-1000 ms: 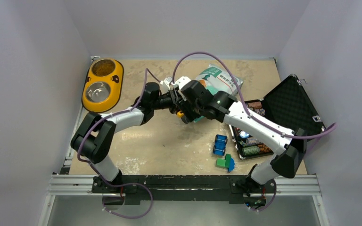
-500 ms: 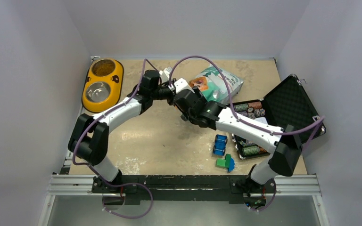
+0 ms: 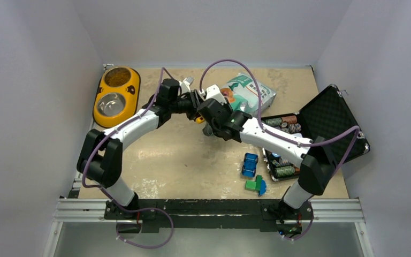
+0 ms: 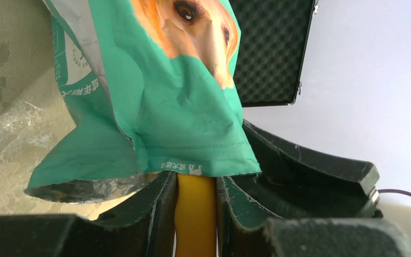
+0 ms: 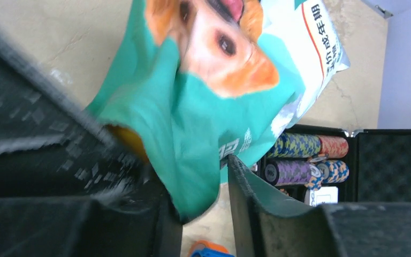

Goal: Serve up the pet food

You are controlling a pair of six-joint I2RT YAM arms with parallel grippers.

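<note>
The teal pet food bag (image 3: pixel 248 92) with an orange dog picture lies at the back centre, its near-left corner lifted. My left gripper (image 3: pixel 192 103) is shut on a yellow scoop handle (image 4: pixel 195 214) that runs up under the bag's torn mouth (image 4: pixel 85 187). My right gripper (image 3: pixel 210 104) is right beside it and pinches a fold of the bag (image 5: pixel 192 160) between its fingers. The scoop (image 5: pixel 128 140) shows beside that fold. A yellow double bowl (image 3: pixel 134 88) stands at the back left, with brown kibble (image 3: pixel 118 76) in its far cup. Its near steel cup (image 3: pixel 111 104) is empty.
An open black case (image 3: pixel 329 115) with rows of poker chips (image 3: pixel 283 124) sits at the right. A blue toy car (image 3: pixel 250 164) and a green and blue block (image 3: pixel 256 184) lie in front of it. Grey walls close in both sides.
Both grippers have moved left and towards the back together, with the scoop. The bag's near-left corner has been drawn left with them. The rest of the bag stays put.
</note>
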